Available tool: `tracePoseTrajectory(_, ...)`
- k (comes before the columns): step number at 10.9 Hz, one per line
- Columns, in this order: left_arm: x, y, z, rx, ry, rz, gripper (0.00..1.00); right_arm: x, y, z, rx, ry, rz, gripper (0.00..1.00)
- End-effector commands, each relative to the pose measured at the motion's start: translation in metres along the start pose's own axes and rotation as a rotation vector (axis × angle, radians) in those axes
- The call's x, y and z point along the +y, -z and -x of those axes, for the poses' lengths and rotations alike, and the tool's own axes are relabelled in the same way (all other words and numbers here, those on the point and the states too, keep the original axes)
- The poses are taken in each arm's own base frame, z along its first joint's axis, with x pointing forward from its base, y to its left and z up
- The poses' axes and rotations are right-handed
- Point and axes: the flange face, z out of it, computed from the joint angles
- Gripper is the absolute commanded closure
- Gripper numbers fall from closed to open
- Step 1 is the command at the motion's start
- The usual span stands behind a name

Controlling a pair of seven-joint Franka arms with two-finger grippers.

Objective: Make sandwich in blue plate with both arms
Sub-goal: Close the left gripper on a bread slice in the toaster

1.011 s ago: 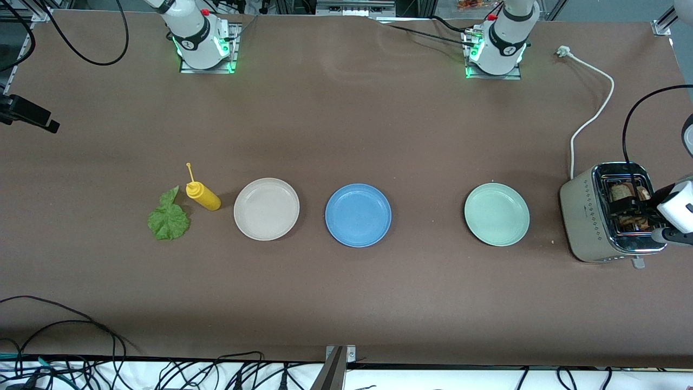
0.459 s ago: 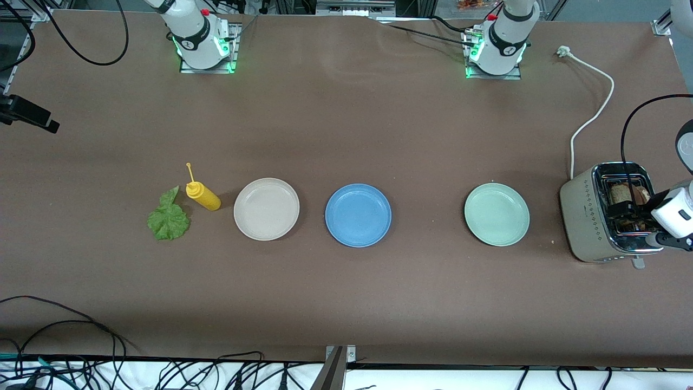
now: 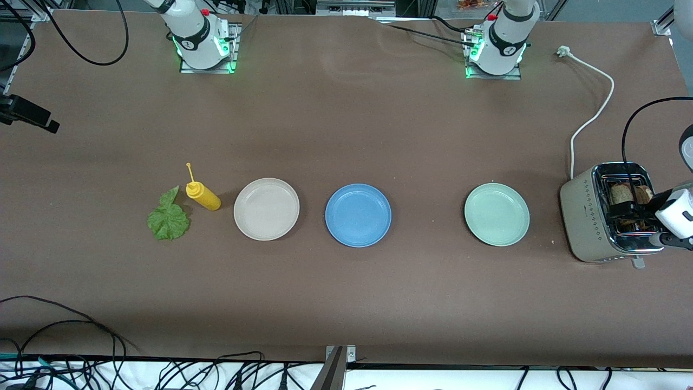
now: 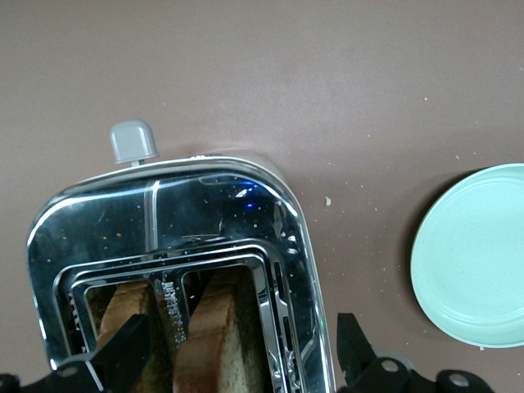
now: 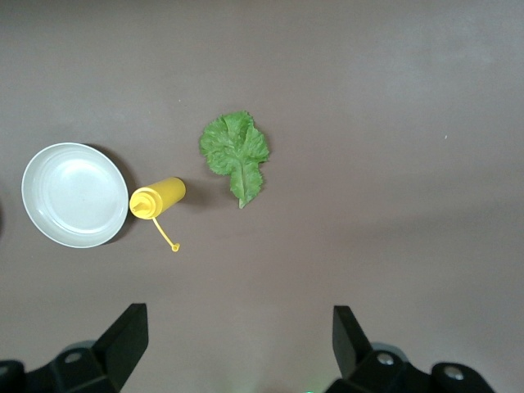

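We see the left gripper (image 4: 237, 348), fingers spread, over the toaster (image 3: 587, 216), above the bread slices (image 4: 214, 327); the right gripper (image 5: 237, 344), likewise spread, waits off to the side of the lettuce leaf (image 5: 236, 154).

My spread left fingers (image 4: 123, 356) hover over the bread slices (image 4: 214, 336) in the toaster (image 4: 176, 213); its chrome slot walls crowd them, the mint plate (image 4: 475, 254) stands clear.

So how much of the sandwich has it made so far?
Nothing is assembled: the round blue plate is bare. The open left gripper hovers over the two brown bread slices in the silver toaster. The open right gripper hangs off to the side of the green lettuce leaf. Bread and leaf both need moving.
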Motion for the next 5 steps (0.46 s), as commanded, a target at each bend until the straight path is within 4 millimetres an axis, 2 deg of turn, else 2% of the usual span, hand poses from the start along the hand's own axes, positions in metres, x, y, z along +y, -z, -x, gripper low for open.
tracePoseTrajectory(1, 0.005, -0.004, 0.005, -0.049, 0.046, 0.045, 0.0, 0.003, 0.006, 0.0, 0.001, 0.002, -0.015, 0.0)
tracePoseTrajectory(5, 0.008, 0.002, 0.018, -0.132, 0.055, 0.07, 0.0, 0.0, 0.005, 0.001, -0.003, 0.008, -0.014, 0.0)
